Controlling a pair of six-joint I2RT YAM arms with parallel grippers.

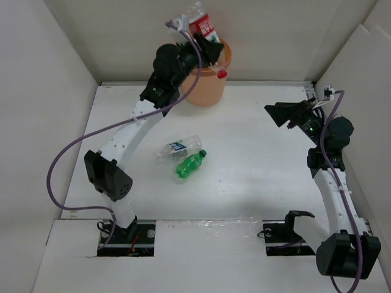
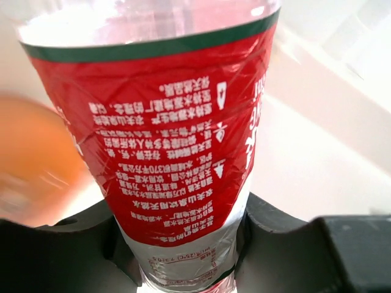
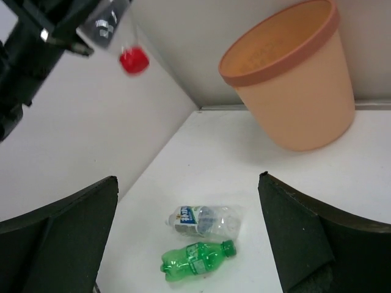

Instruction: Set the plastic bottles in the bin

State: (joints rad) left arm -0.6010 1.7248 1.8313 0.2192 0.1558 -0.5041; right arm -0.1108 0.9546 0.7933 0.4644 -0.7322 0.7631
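Aloft near the bin [image 1: 204, 90], left pincer [image 1: 211, 50] is gripping red-labelled bottle [image 1: 201, 25]; right pincer [image 1: 275, 114] is hanging released, well apart from it. On desk [image 1: 244, 177] near the bin, clear bottle [image 1: 179, 148] and green bottle [image 1: 190, 163] are lying side by side.

You see the orange bin [image 1: 208, 93] standing upright at the far side of the counter [image 1: 256, 159]. A red-label bottle [image 1: 203, 27] is tilted above its rim, red cap down. A clear bottle [image 1: 178, 148] and a green bottle [image 1: 190, 164] lie just beside each other, mid-counter.

Left wrist view: red-labelled bottle [image 2: 177, 140] cropped at top and bottom edges; bin [image 2: 30, 165] only an orange blur, left.
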